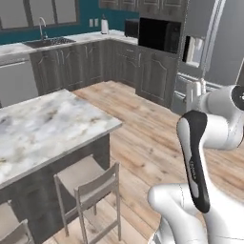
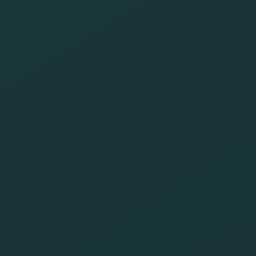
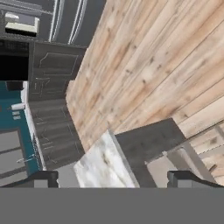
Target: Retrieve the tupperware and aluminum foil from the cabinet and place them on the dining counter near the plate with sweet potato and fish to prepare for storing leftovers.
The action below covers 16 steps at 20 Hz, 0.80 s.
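Observation:
The dining counter (image 1: 47, 126) fills the left of the left base view, with a white-grey veined marble top and a dark panelled side. Its corner (image 3: 103, 168) also shows low in the hand view, above a wooden floor. My gripper (image 3: 114, 178) is open, its two dark tips far apart with nothing between them, high over the floor beside that corner. My white arm (image 1: 200, 143) rises at the right. The tupperware, aluminum foil, plate, sweet potato and fish are out of view. Dark wall cabinets (image 1: 143, 5) hang at the back; I cannot tell which one is the task's cabinet.
Two stools (image 1: 90, 183) stand against the counter's near side. Dark base units (image 1: 86, 64) with a sink (image 1: 47, 42) line the back wall, with a black oven (image 1: 159, 34) and a steel fridge (image 1: 214, 43) to the right. The right base view is uniform dark teal.

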Tool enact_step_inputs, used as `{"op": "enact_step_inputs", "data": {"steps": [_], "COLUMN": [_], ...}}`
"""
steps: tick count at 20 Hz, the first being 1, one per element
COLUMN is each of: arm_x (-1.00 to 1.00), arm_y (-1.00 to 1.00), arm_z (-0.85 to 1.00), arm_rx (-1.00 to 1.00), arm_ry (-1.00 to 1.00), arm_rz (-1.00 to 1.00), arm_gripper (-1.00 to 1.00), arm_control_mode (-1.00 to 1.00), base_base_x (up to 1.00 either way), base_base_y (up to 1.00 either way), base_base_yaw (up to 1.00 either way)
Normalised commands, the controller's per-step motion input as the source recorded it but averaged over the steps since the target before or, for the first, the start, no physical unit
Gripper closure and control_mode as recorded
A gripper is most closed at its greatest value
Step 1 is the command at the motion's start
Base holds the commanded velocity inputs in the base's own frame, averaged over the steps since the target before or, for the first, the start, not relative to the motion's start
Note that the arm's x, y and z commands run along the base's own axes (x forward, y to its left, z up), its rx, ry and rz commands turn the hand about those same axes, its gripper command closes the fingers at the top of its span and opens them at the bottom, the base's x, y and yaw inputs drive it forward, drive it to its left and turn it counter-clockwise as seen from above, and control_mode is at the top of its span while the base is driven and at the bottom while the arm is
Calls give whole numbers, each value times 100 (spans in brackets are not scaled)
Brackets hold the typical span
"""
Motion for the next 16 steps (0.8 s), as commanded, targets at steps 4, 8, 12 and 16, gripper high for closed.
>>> {"op": "enact_step_inputs", "data": {"steps": [4,8,12,16], "arm_x": [0,0,0,0], "arm_y": [0,0,0,0], "arm_z": [0,0,0,0], "arm_rx": [0,0,0,0], "arm_ry": [0,0,0,0], "arm_rz": [0,0,0,0], "arm_gripper": [-100,-100,-100,-100], "arm_control_mode": [100,100,100,100], "base_base_x": [100,100,100,100], "base_base_y": [-66,-66,-17,0], "base_base_yaw": [-22,-9,17,40]}}
